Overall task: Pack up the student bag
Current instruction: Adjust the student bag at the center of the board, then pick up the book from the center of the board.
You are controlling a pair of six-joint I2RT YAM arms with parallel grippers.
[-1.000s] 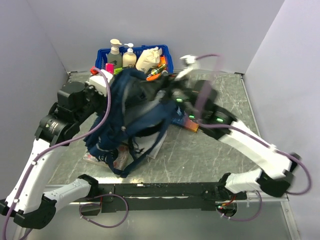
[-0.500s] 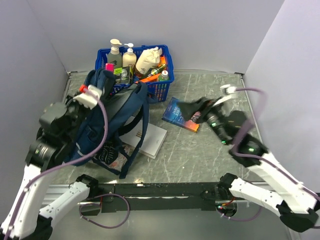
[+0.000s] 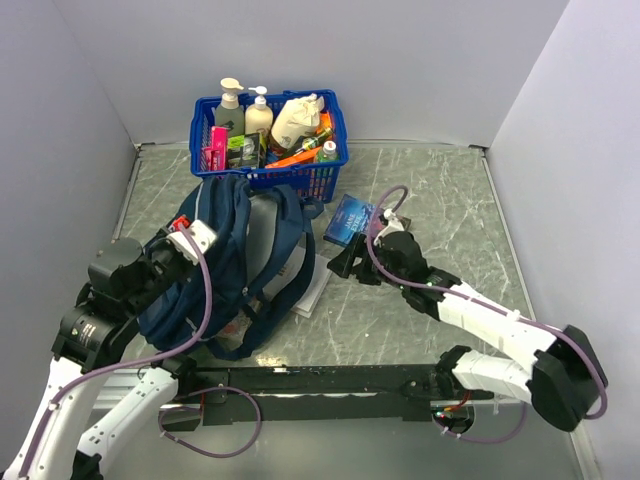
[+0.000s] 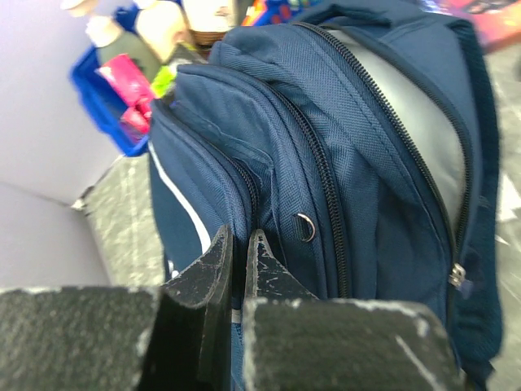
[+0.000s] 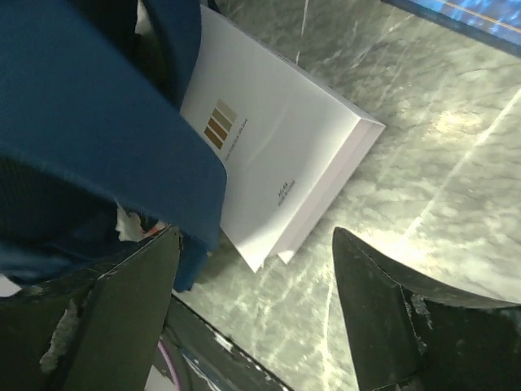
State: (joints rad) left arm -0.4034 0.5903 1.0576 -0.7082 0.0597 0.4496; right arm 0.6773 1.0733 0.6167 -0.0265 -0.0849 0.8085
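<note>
student bag held upright on table, left of centre, top end right up against blue basket. left hand clenched on fold of bag fabric by front pocket. right hand released, jaws wide, low over corner of white book. white book partly under bag. blue book just beside basket.

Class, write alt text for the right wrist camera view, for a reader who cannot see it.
The right gripper hangs open above a white book lying on the grey marbled table, nothing between its fingers. The navy student bag covers the book's left edge, and a blue book shows its corner at top right.
</note>
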